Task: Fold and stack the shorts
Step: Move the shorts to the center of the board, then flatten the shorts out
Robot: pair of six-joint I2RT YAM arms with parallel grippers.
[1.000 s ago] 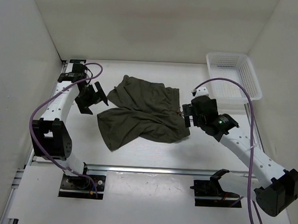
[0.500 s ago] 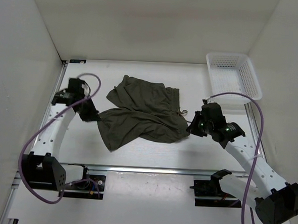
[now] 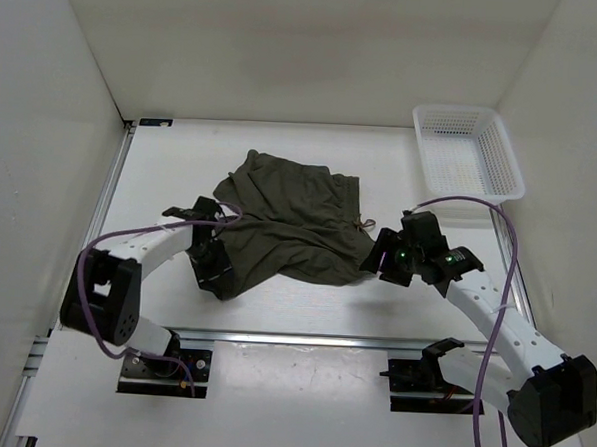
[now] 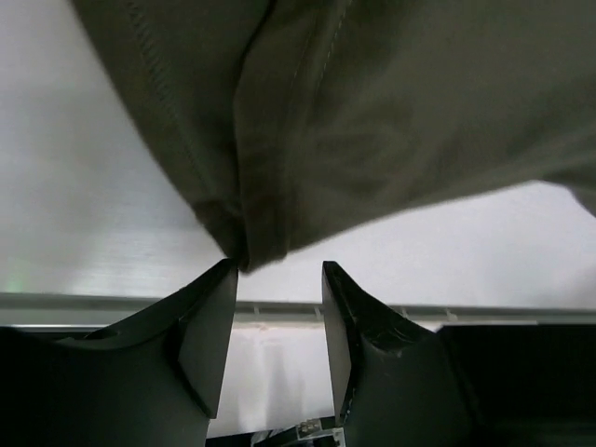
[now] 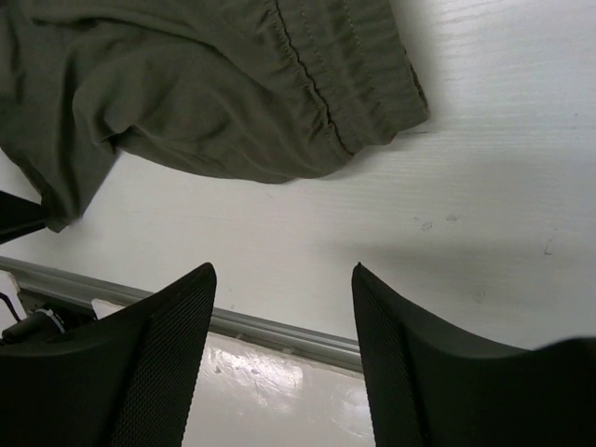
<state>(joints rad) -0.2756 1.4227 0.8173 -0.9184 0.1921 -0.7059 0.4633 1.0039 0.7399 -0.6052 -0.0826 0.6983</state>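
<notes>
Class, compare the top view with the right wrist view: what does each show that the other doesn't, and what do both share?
Top only: the basket and the whole outline of the shorts. Right wrist only: the waistband stitching up close, and bare table showing inside the open right gripper. Both: the shorts lying on the white table.

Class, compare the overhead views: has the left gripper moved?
Yes. The left gripper came toward the front rail, to the near edge of the shorts.
</notes>
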